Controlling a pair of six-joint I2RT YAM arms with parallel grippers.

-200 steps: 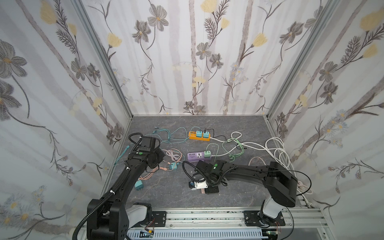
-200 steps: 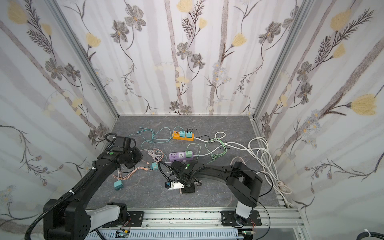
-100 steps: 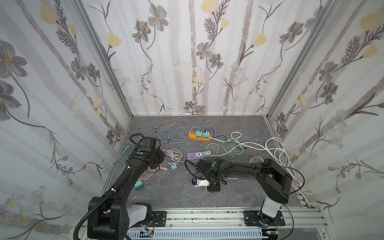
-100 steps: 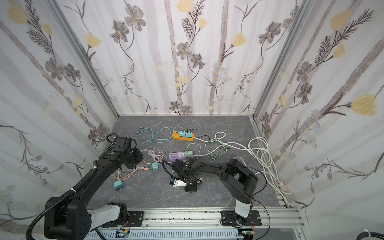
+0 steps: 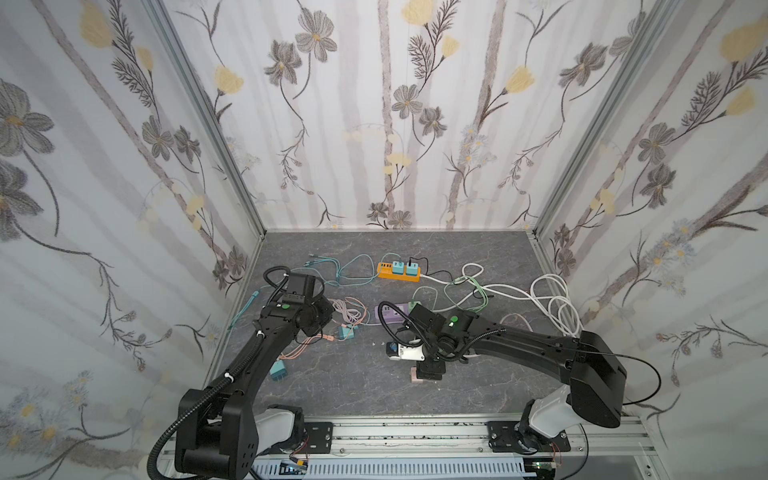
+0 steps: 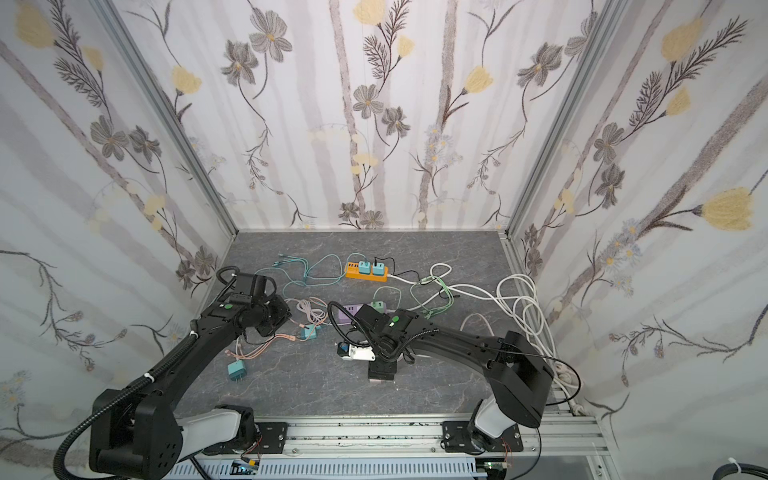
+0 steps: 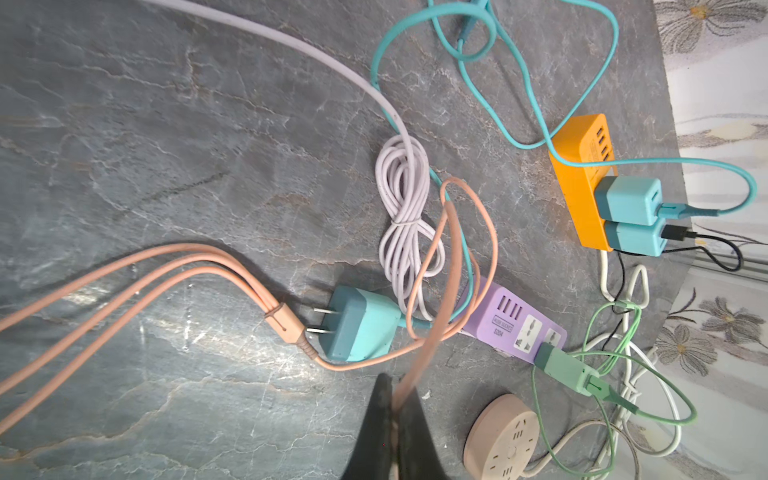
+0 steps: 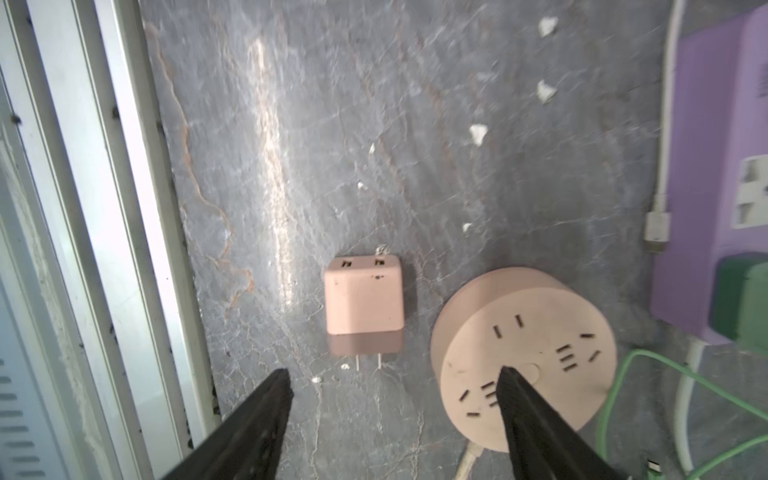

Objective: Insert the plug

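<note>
You seem just past the set-down: your right end effector (image 8: 393,371) gapes wide and empty before the pink square plastic plug (image 8: 364,299) lying on the grey worktop (image 8: 332,124) beside the round pink socket (image 8: 528,353), so leave it lying and move left towards the other end effector; your left end effector (image 7: 395,382) pinches the salmon cable (image 7: 284,322).

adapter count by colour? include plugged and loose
Teal plug adapters: 4 (2 in the orange power strip, 2 loose)
Green plug adapter: 1 (in the purple power strip)
Pink plug adapter: 1 (loose)
Total: 6
</note>
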